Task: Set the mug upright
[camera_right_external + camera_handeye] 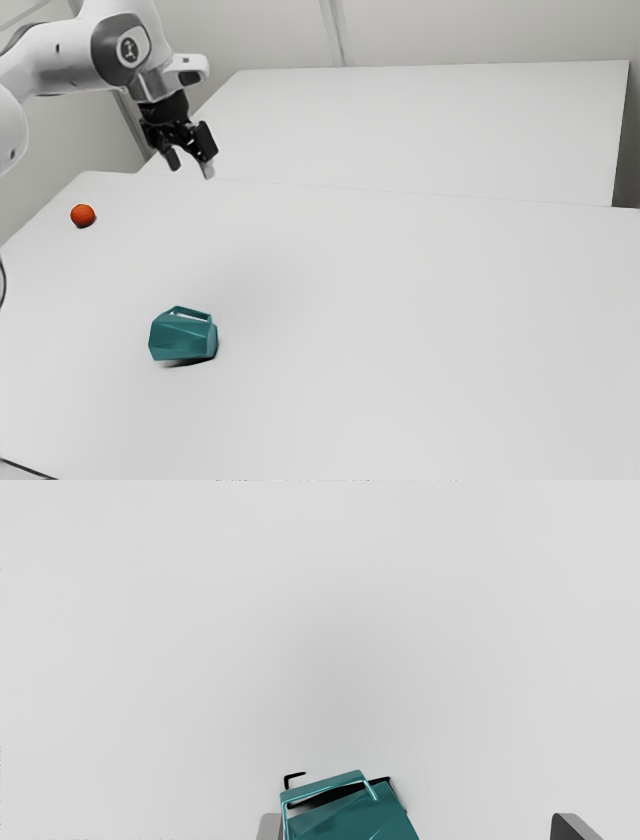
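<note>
Exterior: we've got our tool (191, 167) upper left, orange ball (83, 215) left, mug (180, 341) flopped over | wrist: fingers (269, 827) wide open

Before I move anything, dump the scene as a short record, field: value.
mug: teal, lying on its side, not upright
handle: on the mug's upper side
support: white table
gripper: open, empty, raised above the table
contact: none between gripper and mug
other item: orange-red ball, on the table, apart from the mug
</note>
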